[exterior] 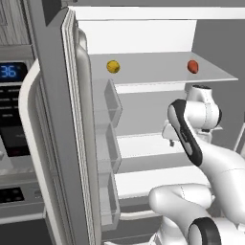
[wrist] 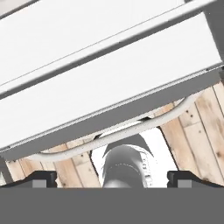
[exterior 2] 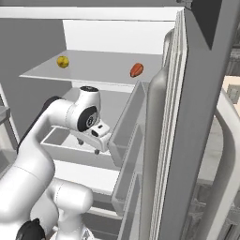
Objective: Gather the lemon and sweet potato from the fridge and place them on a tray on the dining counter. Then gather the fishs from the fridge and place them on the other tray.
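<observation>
Open fridge (exterior: 72, 119), claw (exterior 2: 90, 146) waiting below the food shelf.

The lemon (exterior: 113, 66) and the sweet potato (exterior: 193, 66) are lying well apart on the upper glass shelf (exterior: 158, 72) inside the fridge. The claw is hanging lower, in front of the middle shelves, pointing downward, its fingers (wrist: 43, 178) standing wide apart and holding nothing. Both items are sitting above it, the lemon toward the robot's left.

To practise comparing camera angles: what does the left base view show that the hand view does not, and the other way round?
Left base view alone: the lemon and the sweet potato on the fridge's upper shelf, plus the door bins. Hand view alone: the wooden floor and the open hand pointing down. Both: white fridge shelves and the robot arm.
</observation>
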Robot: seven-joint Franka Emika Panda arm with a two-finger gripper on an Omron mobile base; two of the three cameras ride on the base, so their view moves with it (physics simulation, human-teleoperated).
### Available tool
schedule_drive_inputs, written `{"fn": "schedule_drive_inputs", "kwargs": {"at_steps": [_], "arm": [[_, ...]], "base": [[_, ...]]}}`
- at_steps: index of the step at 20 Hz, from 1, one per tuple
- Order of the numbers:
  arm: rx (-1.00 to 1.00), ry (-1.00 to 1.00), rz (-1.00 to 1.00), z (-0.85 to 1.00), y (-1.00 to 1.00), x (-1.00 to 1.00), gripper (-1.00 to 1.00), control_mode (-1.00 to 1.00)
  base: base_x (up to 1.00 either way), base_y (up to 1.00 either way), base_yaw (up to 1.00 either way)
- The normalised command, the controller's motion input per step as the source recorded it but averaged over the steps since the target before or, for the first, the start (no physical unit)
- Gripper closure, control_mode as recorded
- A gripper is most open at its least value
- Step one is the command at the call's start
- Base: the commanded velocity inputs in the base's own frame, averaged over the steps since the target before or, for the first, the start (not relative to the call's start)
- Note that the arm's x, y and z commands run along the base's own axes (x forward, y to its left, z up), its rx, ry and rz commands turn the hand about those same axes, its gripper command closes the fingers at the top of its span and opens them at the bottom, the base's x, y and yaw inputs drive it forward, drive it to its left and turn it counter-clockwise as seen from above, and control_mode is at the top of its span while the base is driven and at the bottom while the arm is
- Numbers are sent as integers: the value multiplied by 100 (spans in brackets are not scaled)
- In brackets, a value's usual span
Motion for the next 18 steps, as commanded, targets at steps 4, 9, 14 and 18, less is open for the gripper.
{"fn": "schedule_drive_inputs", "kwargs": {"at_steps": [4, 9, 14, 18], "arm": [[-7, -20, -5, 97, -22, 63, -100, -100], [-6, -22, -5, 93, -40, 33, -100, -100], [-8, -29, -1, 82, -27, 32, -100, -100], [-11, -35, 0, 60, -28, 17, -100, -100]], "base": [[0, 0, 0], [0, 0, 0], [0, 0, 0], [0, 0, 0]]}}
